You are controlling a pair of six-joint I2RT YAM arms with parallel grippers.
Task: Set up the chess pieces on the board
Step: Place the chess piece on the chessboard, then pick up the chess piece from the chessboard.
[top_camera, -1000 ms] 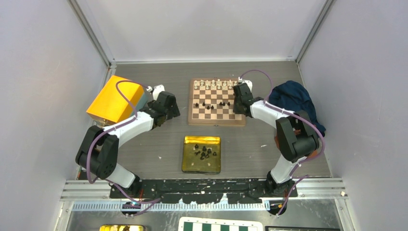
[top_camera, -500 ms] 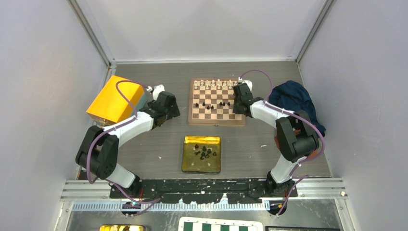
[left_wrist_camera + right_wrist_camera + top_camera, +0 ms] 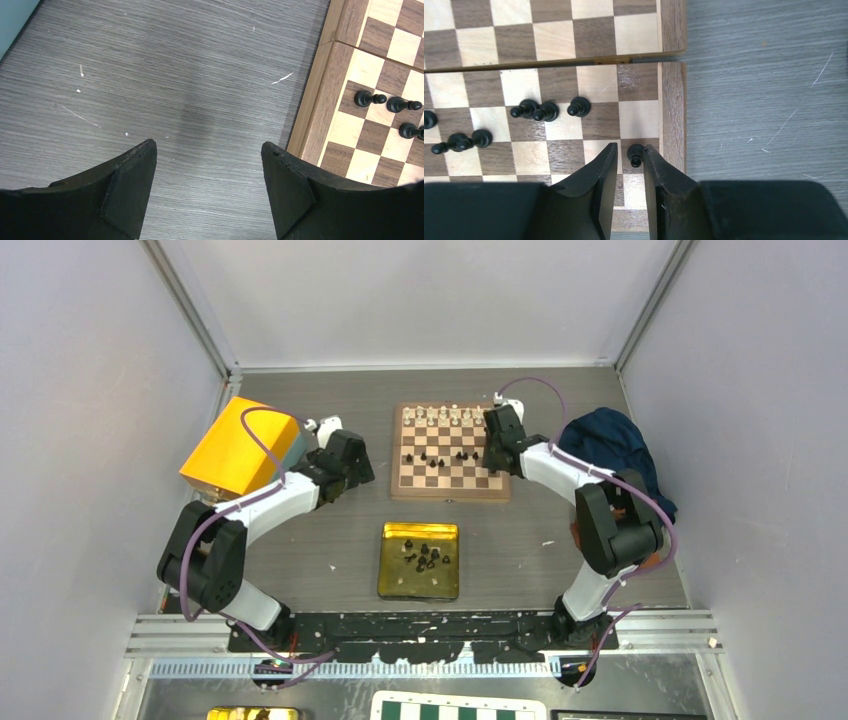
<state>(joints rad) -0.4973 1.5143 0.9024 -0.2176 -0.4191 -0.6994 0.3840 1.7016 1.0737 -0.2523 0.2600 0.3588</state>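
Since a second ago the right end effector [image 3: 497,435] has risen a little at the right edge of the board [image 3: 450,496], and its jaws have parted. From my right wrist view the right end effector [image 3: 630,147] is partly open, a narrow gap. A black pawn [image 3: 636,151] stands upright between the fingertips [image 3: 610,152], close against one finger and clear of the other, so nothing is gripped. That pawn sits on a dark square in the outermost file, right against the board's brown rim [image 3: 672,110]. Three more black pawns [image 3: 546,110] cluster a few squares inward, so the room on that side is tight, while bare bench [image 3: 764,100] lies beyond the rim. A blue cloth [image 3: 610,445] lies past the right arm's elbow. The left end effector [image 3: 207,147] is wide open and holds nothing, hovering over the bench [image 3: 175,75] just beside the board's left rim [image 3: 312,115]. It has free bench beneath it and an orange box [image 3: 238,445] on its far side. White pieces [image 3: 440,415] line the board's far rows. More black pieces [image 3: 422,558] lie in a gold tray [image 3: 395,585] near the arm bases.
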